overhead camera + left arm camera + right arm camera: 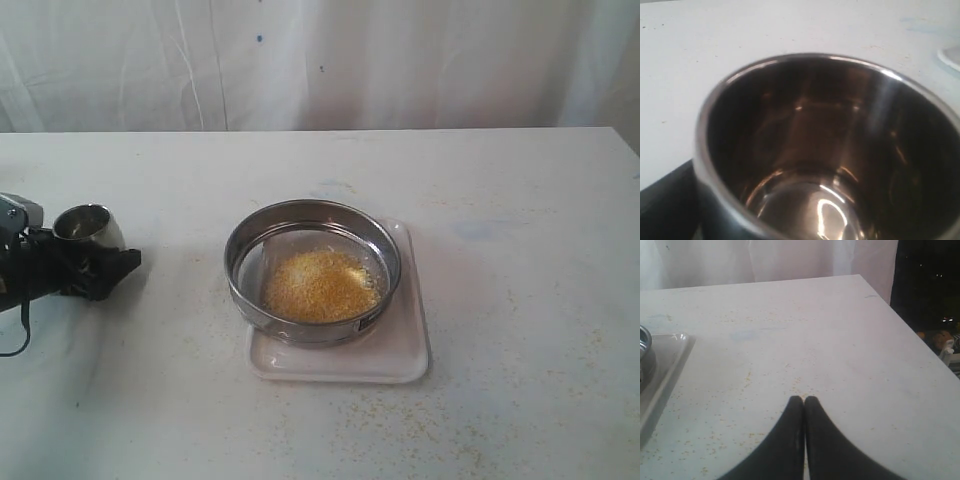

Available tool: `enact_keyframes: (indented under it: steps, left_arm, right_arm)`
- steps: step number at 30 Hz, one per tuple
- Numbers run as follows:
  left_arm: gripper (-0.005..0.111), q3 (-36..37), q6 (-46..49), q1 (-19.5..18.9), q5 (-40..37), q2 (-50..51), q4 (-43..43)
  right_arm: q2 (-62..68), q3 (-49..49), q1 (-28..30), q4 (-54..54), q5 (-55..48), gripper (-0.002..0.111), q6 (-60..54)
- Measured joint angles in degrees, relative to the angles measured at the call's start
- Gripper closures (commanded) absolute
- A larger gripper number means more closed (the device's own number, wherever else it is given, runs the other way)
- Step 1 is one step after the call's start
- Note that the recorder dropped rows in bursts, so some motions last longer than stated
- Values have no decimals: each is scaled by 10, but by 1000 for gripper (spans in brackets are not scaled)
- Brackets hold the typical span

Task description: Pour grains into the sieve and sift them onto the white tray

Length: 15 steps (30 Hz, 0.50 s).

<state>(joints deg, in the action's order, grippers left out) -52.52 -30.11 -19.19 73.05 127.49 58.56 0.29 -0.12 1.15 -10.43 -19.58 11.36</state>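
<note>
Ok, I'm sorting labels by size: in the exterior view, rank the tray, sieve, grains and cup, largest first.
1. tray
2. sieve, nearly as large as the tray
3. grains
4. cup, clearly smallest
</note>
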Motion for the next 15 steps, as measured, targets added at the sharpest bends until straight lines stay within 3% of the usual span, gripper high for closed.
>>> enact_keyframes:
  steps: [3,7,13,15]
  left_arm:
    - [2,1,-18,-1,-9,-8,0]
    - [2,2,-83,-29,-34,-91,26]
    - [3,3,-250,-96,-35,-330,116]
    - [16,3,-316,-102,-37,-415,120]
  right_arm:
    - [0,0,0,0,0,108,0]
    - [0,0,0,0,0,108,0]
    - [0,0,0,0,0,108,0]
    - [0,0,0,0,0,108,0]
